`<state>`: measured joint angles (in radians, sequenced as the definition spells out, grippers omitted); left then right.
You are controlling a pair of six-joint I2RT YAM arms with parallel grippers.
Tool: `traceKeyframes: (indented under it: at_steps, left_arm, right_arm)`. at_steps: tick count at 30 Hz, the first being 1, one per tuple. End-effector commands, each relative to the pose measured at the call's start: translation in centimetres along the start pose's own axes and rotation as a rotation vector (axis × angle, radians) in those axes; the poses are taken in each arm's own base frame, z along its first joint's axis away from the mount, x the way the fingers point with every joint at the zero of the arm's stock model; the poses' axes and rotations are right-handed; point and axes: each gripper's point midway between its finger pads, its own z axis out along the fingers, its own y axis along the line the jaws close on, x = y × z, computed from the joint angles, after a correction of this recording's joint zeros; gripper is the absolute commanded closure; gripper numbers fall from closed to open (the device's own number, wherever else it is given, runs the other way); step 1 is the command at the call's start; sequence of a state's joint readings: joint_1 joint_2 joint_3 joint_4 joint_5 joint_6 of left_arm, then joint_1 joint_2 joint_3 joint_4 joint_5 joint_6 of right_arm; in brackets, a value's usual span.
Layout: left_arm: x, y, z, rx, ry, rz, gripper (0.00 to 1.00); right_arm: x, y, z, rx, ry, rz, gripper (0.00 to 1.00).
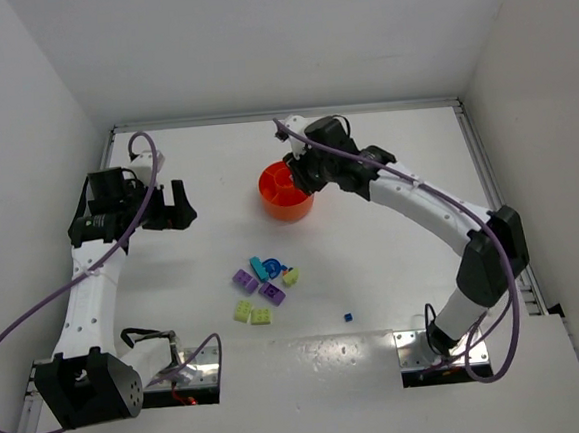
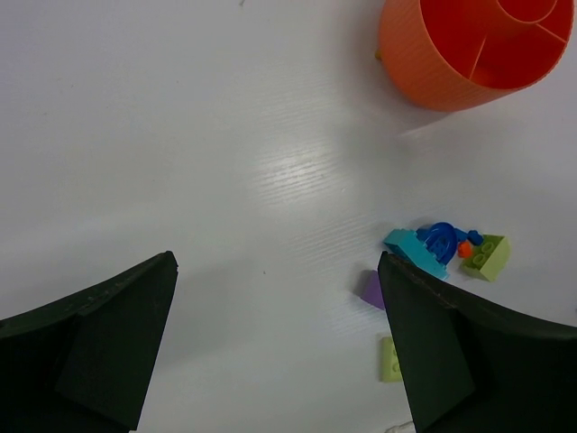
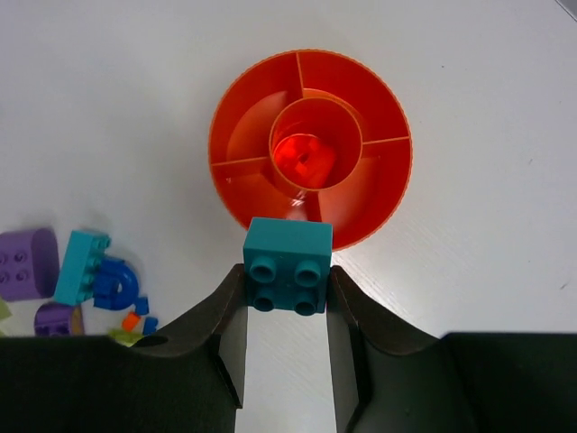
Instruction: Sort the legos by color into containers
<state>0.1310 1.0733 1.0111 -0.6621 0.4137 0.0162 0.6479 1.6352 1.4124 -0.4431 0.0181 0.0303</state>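
Right now the right gripper (image 3: 287,281) is clamped on a small teal square plastic brick (image 3: 288,260) with four studs, one dark finger pressed to each side of it. The brick hangs at the near rim of the round orange plastic bowl (image 3: 383,189), which is split into wedge compartments around a central cup. Whether the brick is over the rim or just short of it I cannot tell. Seen from above, the bowl stands toward the far middle of the white table (image 1: 403,258), well clear of every edge. The left gripper (image 2: 275,307) hovers with its jaws wide apart and nothing between them, over bare table to the left of the bowl. The loose bricks (image 1: 271,293), purple, lime-yellow, teal and blue, lie clustered mid-table, well apart from the bowl, with open surface all round. A tiny blue piece (image 1: 348,317) lies alone to their right, nearer the front edge
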Motion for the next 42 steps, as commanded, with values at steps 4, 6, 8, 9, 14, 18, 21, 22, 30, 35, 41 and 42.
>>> traceKeyframes:
  at_steps: [4, 6, 8, 9, 14, 18, 21, 22, 30, 35, 41, 42]
  left_arm:
    - [-1.5, 0.3, -0.5, -0.017, -0.057, -0.005, 0.0]
    - [-1.9, 0.3, -0.6, -0.018, -0.065, 0.008, 0.0]
    - [-2.1, 0.0, -0.6, 0.0, -0.075, 0.012, 0.0]
    - [-2.1, 0.0, -0.6, 0.0, -0.075, 0.021, 0.0]
    - [-2.2, -0.7, -0.6, 0.045, -0.079, 0.034, 0.0]
    - [-2.2, -0.7, -0.6, 0.045, -0.079, 0.043, 0.0]
    - [-2.1, -0.8, -0.4, 0.055, -0.072, 0.039, 0.0]
    - [-2.1, -0.8, -0.4, 0.055, -0.072, 0.039, 0.0]
    - [-1.8, -1.2, -0.2, 0.086, -0.067, 0.045, 0.0]
    - [-1.6, -1.3, -0.1, 0.095, -0.068, 0.055, 0.0]
    - [-1.3, -1.0, 0.0, 0.088, -0.062, 0.045, 0.0]
    - [-1.3, -1.0, 0.0, 0.088, -0.062, 0.045, 0.0]
  right_arm:
    - [-1.2, -2.5, 2.5, 0.075, -0.047, 0.02, 1.0]
    - [-1.0, -2.9, 3.2, 0.069, -0.037, 0.028, 1.0]
    - [-1.0, -2.9, 3.2, 0.036, -0.042, 0.036, 1.0]
    - [-1.3, -3.4, 3.2, 0.031, -0.058, 0.044, 0.99]
    - [0.1, -3.4, 3.9, -0.064, -0.033, 0.087, 0.98]
    - [0.3, -3.3, 4.3, -0.163, -0.015, 0.093, 0.97]
    - [0.8, -3.5, 4.8, -0.218, 0.007, 0.112, 0.97]
    - [0.7, -3.4, 4.8, -0.233, 0.01, 0.104, 0.95]
    - [1.1, -5.3, 4.9, -0.26, -0.005, -0.052, 0.9]
    - [1.6, -5.6, 4.3, -0.314, 0.008, -0.152, 0.9]
    - [2.0, -5.6, 5.1, -0.347, 0.015, -0.242, 0.9]
    - [2.1, -6.1, 5.1, -0.34, 0.015, -0.236, 0.9]
